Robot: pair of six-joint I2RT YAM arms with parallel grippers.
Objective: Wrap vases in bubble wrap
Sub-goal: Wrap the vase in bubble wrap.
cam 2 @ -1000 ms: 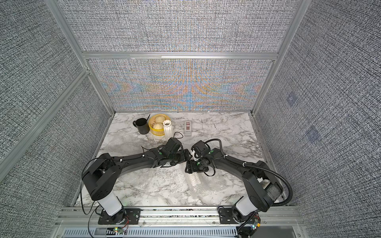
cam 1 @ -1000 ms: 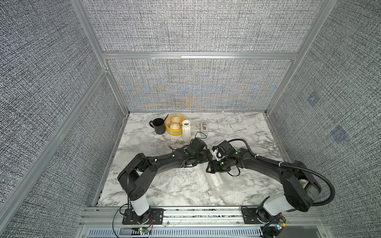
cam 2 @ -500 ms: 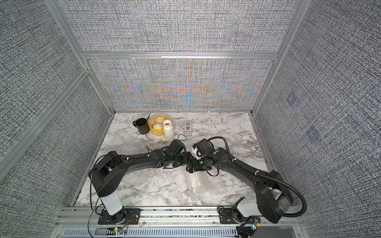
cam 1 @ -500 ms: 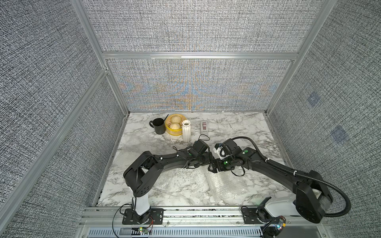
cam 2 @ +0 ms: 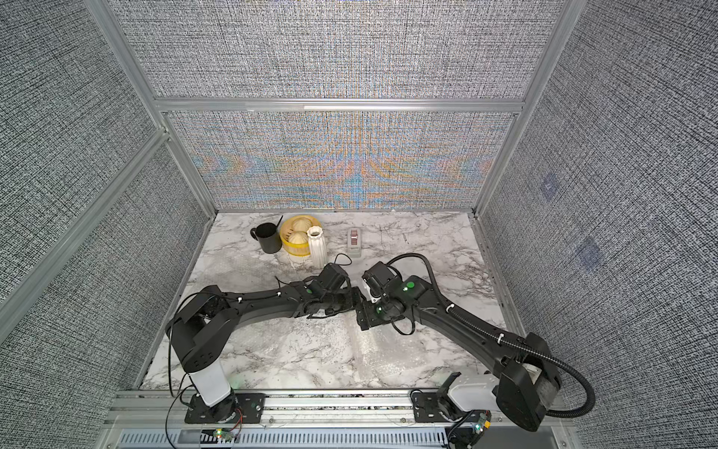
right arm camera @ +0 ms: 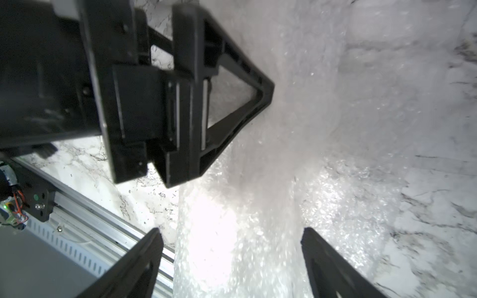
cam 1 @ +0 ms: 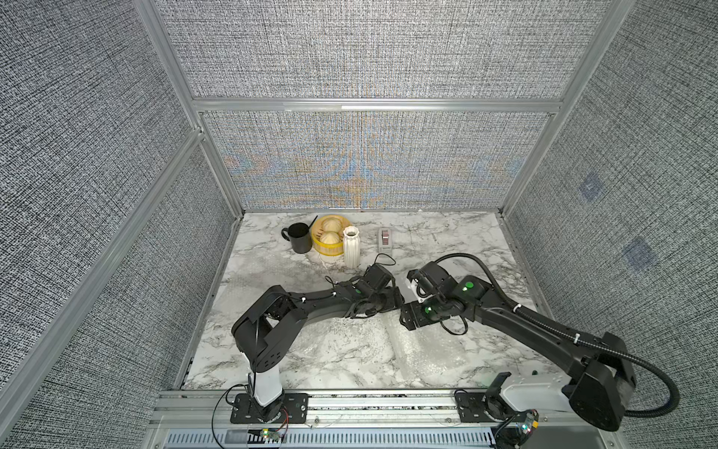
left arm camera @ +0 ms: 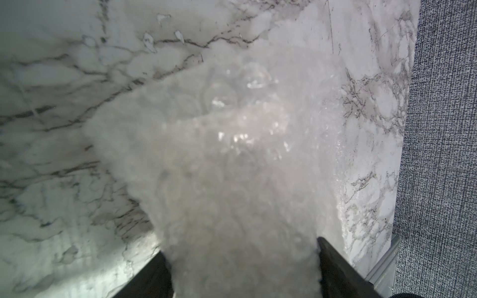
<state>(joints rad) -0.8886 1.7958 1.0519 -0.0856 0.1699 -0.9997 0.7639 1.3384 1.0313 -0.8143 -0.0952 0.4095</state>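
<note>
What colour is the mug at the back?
The mug is black; it shows best in a top view.

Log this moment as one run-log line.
left claw: open, astride bubble wrap bundle | right claw: open, astride same bundle | white vase: upright, unwrapped, beside yellow basket

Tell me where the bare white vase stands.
In both top views the white fluted vase stands upright at the back of the marble table, beside the yellow steamer basket on its left, the grey tape dispenser apart on its right.
</note>
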